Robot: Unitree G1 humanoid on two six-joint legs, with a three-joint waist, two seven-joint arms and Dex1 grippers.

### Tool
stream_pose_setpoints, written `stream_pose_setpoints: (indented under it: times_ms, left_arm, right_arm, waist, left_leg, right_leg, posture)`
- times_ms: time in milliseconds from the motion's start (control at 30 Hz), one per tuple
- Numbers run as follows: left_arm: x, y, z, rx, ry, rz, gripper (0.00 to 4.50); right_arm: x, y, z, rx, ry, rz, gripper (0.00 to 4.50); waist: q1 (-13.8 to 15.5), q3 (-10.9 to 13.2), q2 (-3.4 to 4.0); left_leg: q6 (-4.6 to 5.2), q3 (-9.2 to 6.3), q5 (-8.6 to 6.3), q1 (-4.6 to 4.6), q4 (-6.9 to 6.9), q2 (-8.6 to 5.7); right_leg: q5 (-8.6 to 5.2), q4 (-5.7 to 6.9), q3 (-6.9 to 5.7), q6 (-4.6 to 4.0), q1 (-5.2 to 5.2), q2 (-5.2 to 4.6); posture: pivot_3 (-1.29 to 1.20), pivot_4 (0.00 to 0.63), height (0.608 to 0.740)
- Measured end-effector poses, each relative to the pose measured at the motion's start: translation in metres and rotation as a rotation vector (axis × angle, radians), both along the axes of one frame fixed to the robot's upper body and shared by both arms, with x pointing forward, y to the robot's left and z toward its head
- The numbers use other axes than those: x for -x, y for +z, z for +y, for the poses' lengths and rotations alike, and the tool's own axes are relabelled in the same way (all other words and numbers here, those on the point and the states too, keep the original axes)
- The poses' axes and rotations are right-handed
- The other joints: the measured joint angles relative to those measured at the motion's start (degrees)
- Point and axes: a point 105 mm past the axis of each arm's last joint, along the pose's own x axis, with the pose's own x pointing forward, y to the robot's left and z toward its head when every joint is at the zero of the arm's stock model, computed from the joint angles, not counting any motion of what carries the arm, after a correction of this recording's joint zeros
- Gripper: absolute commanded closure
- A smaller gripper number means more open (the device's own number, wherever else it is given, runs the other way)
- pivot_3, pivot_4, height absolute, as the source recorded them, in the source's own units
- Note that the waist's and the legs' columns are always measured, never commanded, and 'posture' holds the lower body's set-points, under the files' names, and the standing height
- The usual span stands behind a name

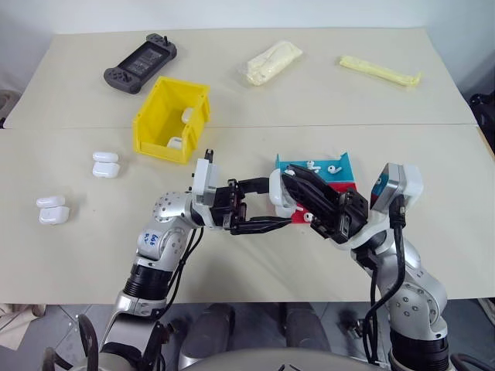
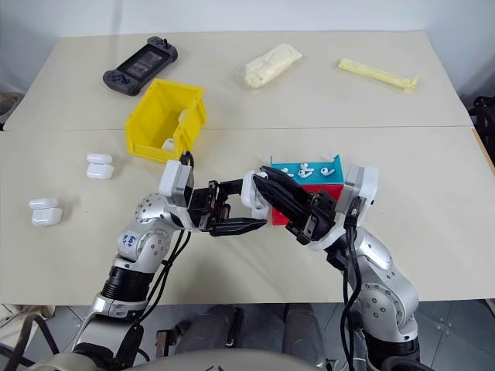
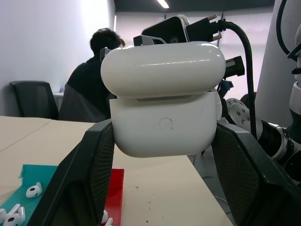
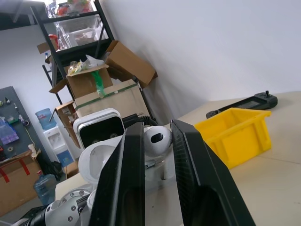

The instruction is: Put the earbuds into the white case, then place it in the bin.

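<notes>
Here the risk is a dropped or misaligned earbud (image 4: 157, 137): the right gripper (image 4: 155, 155) pinches it between its fingertips just beside the open white case (image 3: 164, 106), and a slightly skewed stem would likely catch on the socket rim and flick the bud off the table. The left gripper (image 3: 160, 155) is clamped on the case body, lid hinged up; a push from the right arm could twist the case in that grip. Both grippers meet just in front of the blue tray (image 1: 340, 165), which holds a few loose earbuds; the red tray (image 1: 340, 188) touching it holds at least one more. The yellow bin (image 1: 166, 116), well apart from the blue tray, already contains white cases.
</notes>
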Motion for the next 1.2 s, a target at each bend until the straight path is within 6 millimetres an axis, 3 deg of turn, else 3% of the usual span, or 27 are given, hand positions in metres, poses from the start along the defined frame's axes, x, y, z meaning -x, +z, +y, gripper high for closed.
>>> stream_pose_setpoints:
  times_ms: [300,333,667,733,933,1067,1200]
  left_arm:
    - [0.0,-0.003,-0.003,-0.007,-0.005,0.007,1.74]
    - [-0.001,-0.004,-0.003,-0.008,-0.004,0.008,1.74]
    - [-0.002,0.003,-0.008,0.035,-0.021,-0.044,1.74]
    - [-0.003,0.003,-0.008,0.041,-0.017,-0.051,1.74]
    - [-0.012,0.001,0.006,0.037,0.045,-0.075,1.74]
    - [-0.015,-0.01,0.018,0.005,0.098,-0.073,1.74]
    - [-0.014,-0.019,0.02,-0.016,0.122,-0.084,1.74]
  right_arm:
    - [0.0,-0.005,-0.002,0.058,0.025,0.014,4.05]
    - [-0.001,-0.005,-0.003,0.062,0.032,0.023,3.33]
    - [-0.007,0.003,-0.016,0.121,0.045,0.018,0.17]
    - [-0.006,0.003,-0.023,0.149,0.034,0.022,0.08]
    - [-0.002,-0.004,-0.088,0.341,-0.148,0.052,0.08]
    - [0.008,-0.032,-0.146,0.584,-0.28,0.111,0.08]
    - [0.008,-0.051,-0.189,0.744,-0.37,0.102,0.08]
  waist:
    - [0.0,0.0,0.0]
    - [0.0,0.0,0.0]
    - [0.2,0.0,0.0]
    - [0.2,0.0,-0.01]
    - [0.4,0.0,-0.03]
    - [0.4,0.0,-0.02]
    - [0.2,0.0,-0.02]
  left_leg:
    - [0.0,0.01,0.0,0.0,0.0,-0.01]
    - [0.0,0.01,0.0,0.0,0.0,-0.01]
    - [0.01,0.01,0.0,-0.01,0.0,-0.01]
    - [0.02,0.02,-0.01,-0.02,0.0,-0.02]
    - [0.08,0.03,-0.04,-0.04,0.01,-0.03]
    - [0.12,0.14,-0.05,-0.01,0.01,-0.07]
    - [0.12,0.2,-0.05,0.09,0.02,-0.02]
  right_leg:
    - [0.0,-0.09,0.0,0.0,0.0,0.0]
    - [0.0,-0.1,0.0,0.0,0.0,0.0]
    - [0.0,-0.16,-0.01,0.0,0.01,-0.01]
    - [0.0,-0.17,0.0,0.0,0.02,-0.02]
    - [0.01,-0.25,-0.02,0.01,0.06,-0.02]
    - [0.02,-0.27,0.0,0.03,0.09,0.0]
    - [0.03,-0.25,0.03,0.06,0.17,0.02]
  posture:
    - [0.0,0.15,0.74]
    - [0.0,0.15,0.74]
    - [0.0,0.15,0.74]
    - [0.0,0.15,0.74]
    - [0.0,0.15,0.74]
    - [0.0,0.15,0.74]
    - [0.0,0.15,0.74]
